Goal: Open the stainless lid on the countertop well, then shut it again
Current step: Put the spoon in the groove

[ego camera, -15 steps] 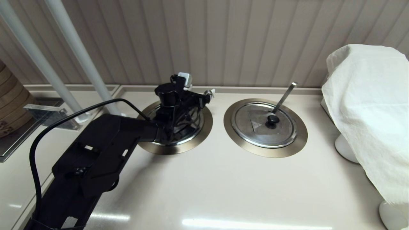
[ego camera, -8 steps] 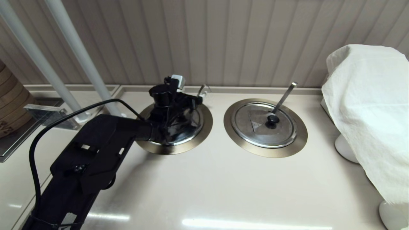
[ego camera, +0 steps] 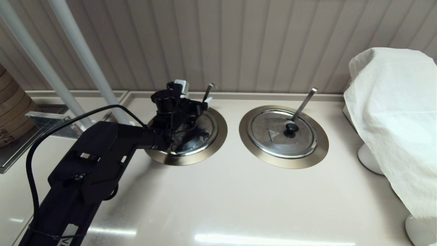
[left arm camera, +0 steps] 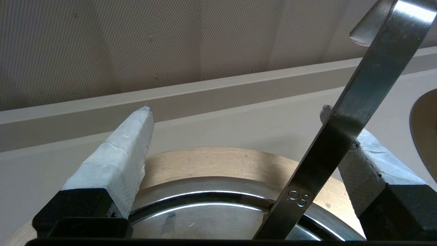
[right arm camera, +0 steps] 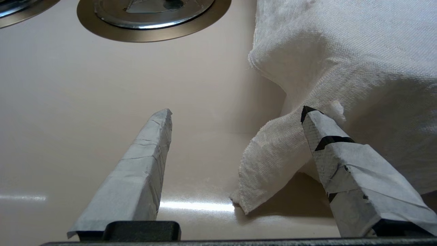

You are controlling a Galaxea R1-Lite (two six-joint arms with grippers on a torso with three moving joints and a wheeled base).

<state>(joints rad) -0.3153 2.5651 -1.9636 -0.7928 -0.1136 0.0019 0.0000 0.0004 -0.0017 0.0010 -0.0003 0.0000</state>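
The stainless lid (ego camera: 206, 131) lies flat in the left countertop well (ego camera: 222, 131), mostly covered by my left arm. Its knob is hidden. My left gripper (ego camera: 199, 102) hovers low over the lid's far edge, open and holding nothing. In the left wrist view the gripper (left arm camera: 236, 112) frames the lid (left arm camera: 205, 225) and the bronze ring (left arm camera: 222, 160). A steel ladle handle (left arm camera: 341, 136) slants up out of the lid just inside one finger (left arm camera: 372, 160). My right gripper (right arm camera: 237, 112) is open over bare counter, out of the head view.
A twin lid (ego camera: 281, 131) with a black knob and its own ladle handle (ego camera: 304, 102) sits in the right well. A white cloth (ego camera: 396, 112) drapes over things at the right. A back wall ledge (ego camera: 273, 96) runs behind the wells. White poles (ego camera: 82, 61) stand at the left.
My left arm has drawn leftward and back across the left lid. The ladle handle, partly hidden behind the gripper a second ago, now shows more clearly to its right.
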